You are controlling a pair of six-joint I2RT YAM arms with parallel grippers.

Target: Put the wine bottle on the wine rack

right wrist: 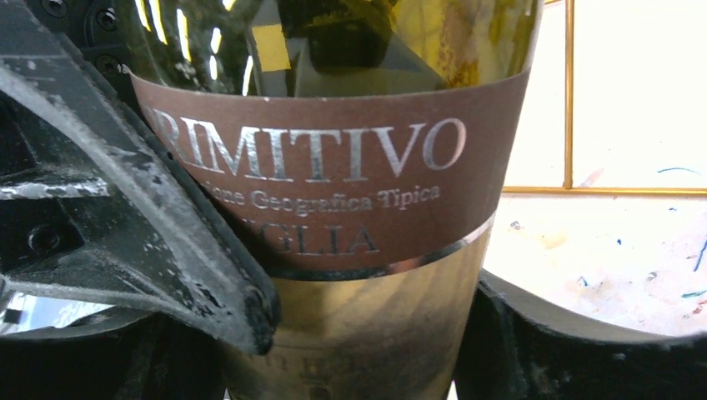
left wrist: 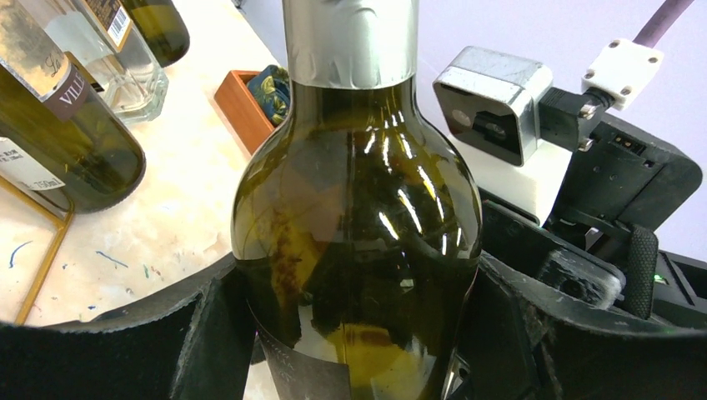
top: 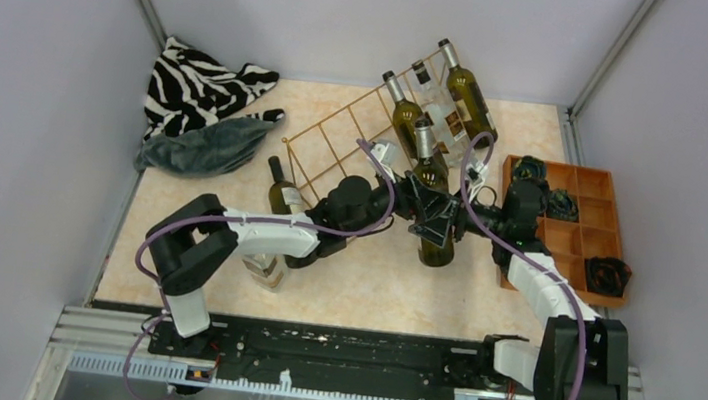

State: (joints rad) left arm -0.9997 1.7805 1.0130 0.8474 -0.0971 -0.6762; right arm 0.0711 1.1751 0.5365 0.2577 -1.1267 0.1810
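A dark green wine bottle (top: 433,204) with a silver-foiled neck and a brown "Primitivo" label is held tilted in the air just in front of the gold wire wine rack (top: 331,147). My left gripper (top: 411,191) is shut on its shoulder from the left; in the left wrist view the bottle (left wrist: 358,208) fills the gap between my black fingers (left wrist: 125,342). My right gripper (top: 457,217) is shut on its lower body from the right; in the right wrist view the label (right wrist: 333,167) sits between its pads (right wrist: 584,350). Two or three other bottles (top: 405,115) lie on the rack's right side.
Another green bottle (top: 282,192) lies by the rack's front left, partly under my left arm, with a clear bottle (top: 264,268) nearer. An orange compartment tray (top: 578,226) holding dark objects is at the right. A zebra cloth (top: 197,87) and a grey cloth (top: 205,143) lie at the back left.
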